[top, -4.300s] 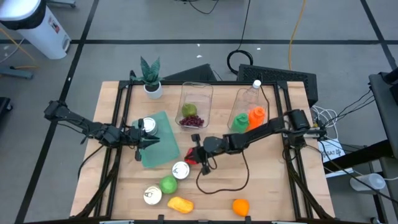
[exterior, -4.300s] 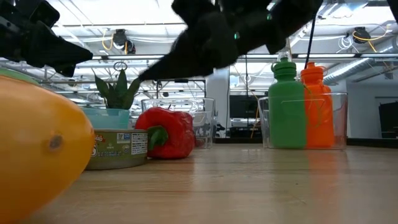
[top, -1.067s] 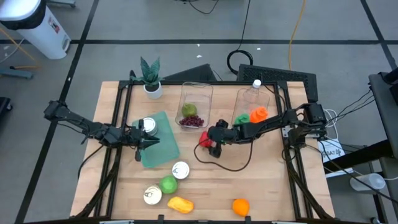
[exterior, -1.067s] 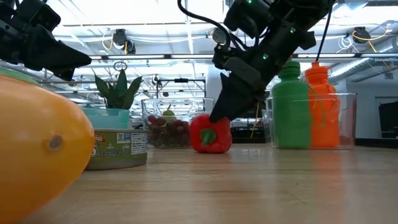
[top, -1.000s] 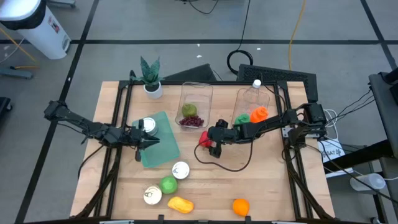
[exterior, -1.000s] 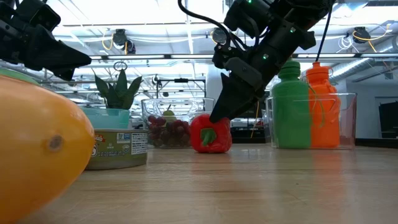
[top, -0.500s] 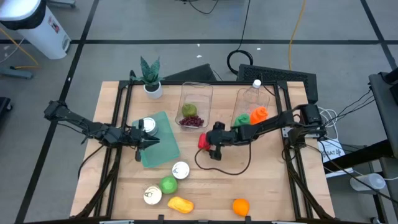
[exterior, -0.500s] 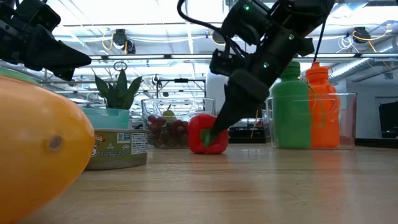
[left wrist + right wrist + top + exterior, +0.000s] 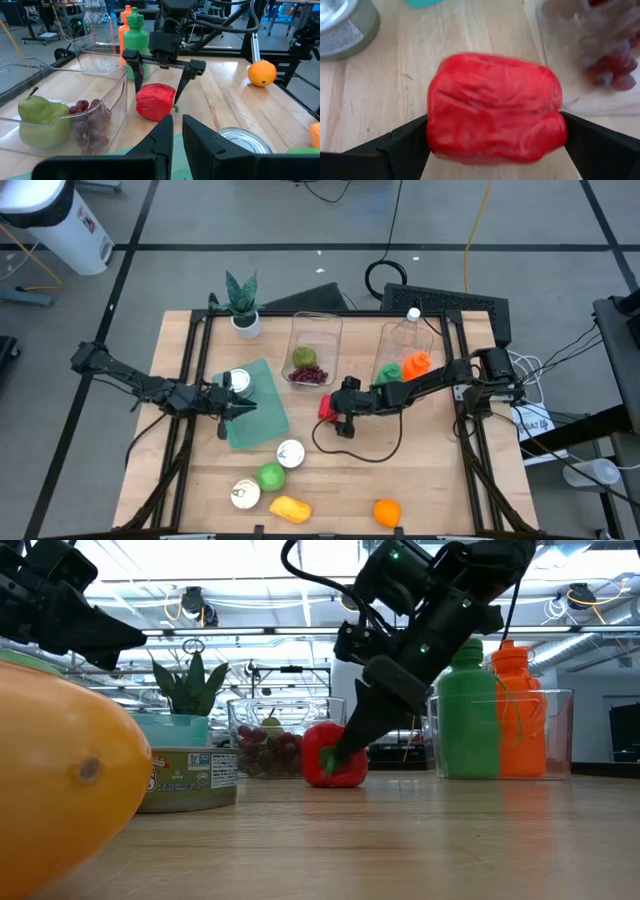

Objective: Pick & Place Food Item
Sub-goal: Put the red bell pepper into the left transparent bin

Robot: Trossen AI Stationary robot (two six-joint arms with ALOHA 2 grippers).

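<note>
Red pepper point(image 9: 155, 101) sat on table point(image 9: 420, 470), just beside grape bin point(image 9: 315, 348). Your right gripper point(image 9: 158, 79) straddled it, fingers spread wide, one each side, not pinching. Left gripper point(image 9: 177, 131) hovered over teal mat point(image 9: 262, 420), fingers pressed together. You likely had light, hollow, glossy skin: squeeze broad flanks gently.

A grey floor point(image 9: 250, 220) crossed by dark seam lines surrounds the wooden desk point(image 9: 420, 480). A white bin point(image 9: 55, 225) stands at one corner; cables point(image 9: 480, 220) trail across.
</note>
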